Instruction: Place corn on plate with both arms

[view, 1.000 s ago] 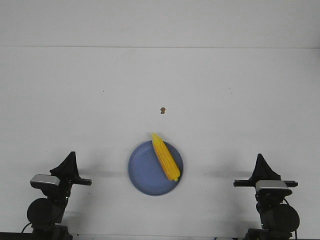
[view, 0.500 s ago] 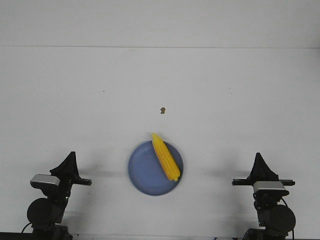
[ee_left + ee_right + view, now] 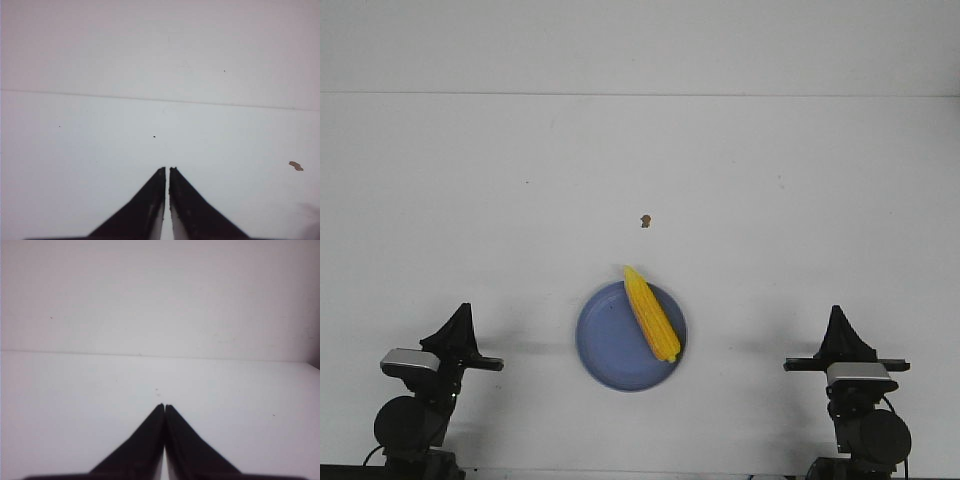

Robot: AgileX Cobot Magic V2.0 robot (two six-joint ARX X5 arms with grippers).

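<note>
The yellow corn [image 3: 651,313] lies on the right half of the blue plate [image 3: 605,345], its pointed tip over the plate's far rim. The plate sits near the table's front, between the two arms. My left gripper [image 3: 461,311] is at the front left, well left of the plate, shut and empty. In the left wrist view [image 3: 167,169] its jaws stand almost together with nothing between them. My right gripper [image 3: 838,313] is at the front right, well right of the plate, shut and empty. In the right wrist view [image 3: 164,405] its jaws touch. Neither wrist view shows the corn or the plate.
A tiny brown speck [image 3: 645,221] lies on the white table beyond the plate; it also shows in the left wrist view [image 3: 295,165]. The table's far edge meets a white wall [image 3: 640,45].
The right arm has shifted slightly to the left and settled. The corn, the plate and the left arm have not moved.
</note>
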